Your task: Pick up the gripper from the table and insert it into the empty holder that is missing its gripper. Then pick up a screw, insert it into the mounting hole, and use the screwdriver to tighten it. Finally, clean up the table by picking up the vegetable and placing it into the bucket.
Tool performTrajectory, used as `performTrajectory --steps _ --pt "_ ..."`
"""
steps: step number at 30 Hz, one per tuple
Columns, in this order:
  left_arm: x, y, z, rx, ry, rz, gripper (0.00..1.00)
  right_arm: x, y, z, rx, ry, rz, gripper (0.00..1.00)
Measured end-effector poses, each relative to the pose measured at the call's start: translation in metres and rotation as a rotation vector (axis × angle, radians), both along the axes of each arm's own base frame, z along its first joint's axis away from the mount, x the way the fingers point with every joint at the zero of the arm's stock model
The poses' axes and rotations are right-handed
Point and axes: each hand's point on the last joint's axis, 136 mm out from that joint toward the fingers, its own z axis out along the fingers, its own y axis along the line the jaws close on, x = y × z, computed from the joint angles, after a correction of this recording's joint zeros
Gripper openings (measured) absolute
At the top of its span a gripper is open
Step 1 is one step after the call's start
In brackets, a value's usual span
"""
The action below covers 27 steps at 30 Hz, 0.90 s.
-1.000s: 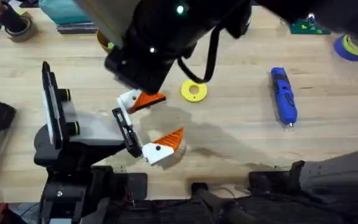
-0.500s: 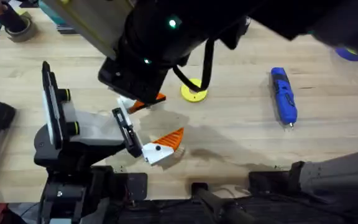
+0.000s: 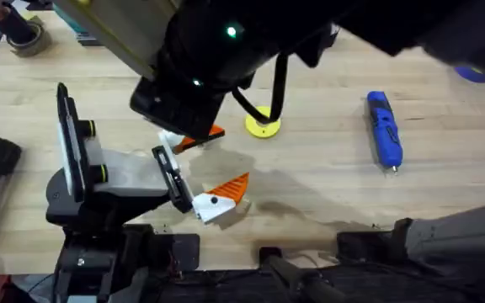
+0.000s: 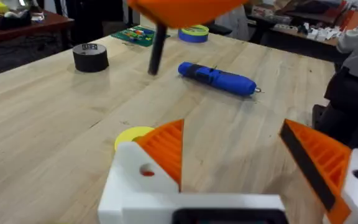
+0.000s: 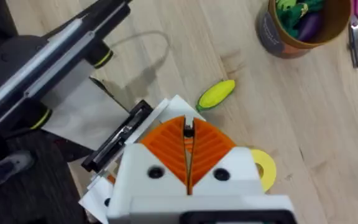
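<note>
Pale wood counter, blue screwdriver toward its right edge, right gripper fingers pinched on a small dark screw, left gripper fingers spread, empty, cluttered benches behind.

Stand: near left of the table.
Ring disc: middle of the table, right of the stand.
Screwdriver: right of the ring disc, well apart from it, lying near-to-far.
Tape roll: far right corner.
Corn cob: on the table beside the stand.
Bucket: apart from the corn cob, toy pieces inside.
</note>
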Motion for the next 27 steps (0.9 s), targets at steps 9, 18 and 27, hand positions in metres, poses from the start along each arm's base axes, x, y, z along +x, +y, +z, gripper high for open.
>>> performTrajectory --steps 9,18,27 --pt "0.000 0.000 0.000 0.000 0.000 0.000 0.986 0.003 0.005 -0.008 0.006 -0.003 0.000 0.006" --pt "0.000 0.000 0.000 0.000 0.000 0.000 0.986 0.003 0.006 -0.023 -0.013 0.007 0.000 0.006" --pt "0.000 0.000 0.000 0.000 0.000 0.000 0.986 0.002 0.004 -0.038 -0.044 0.021 0.000 0.006"
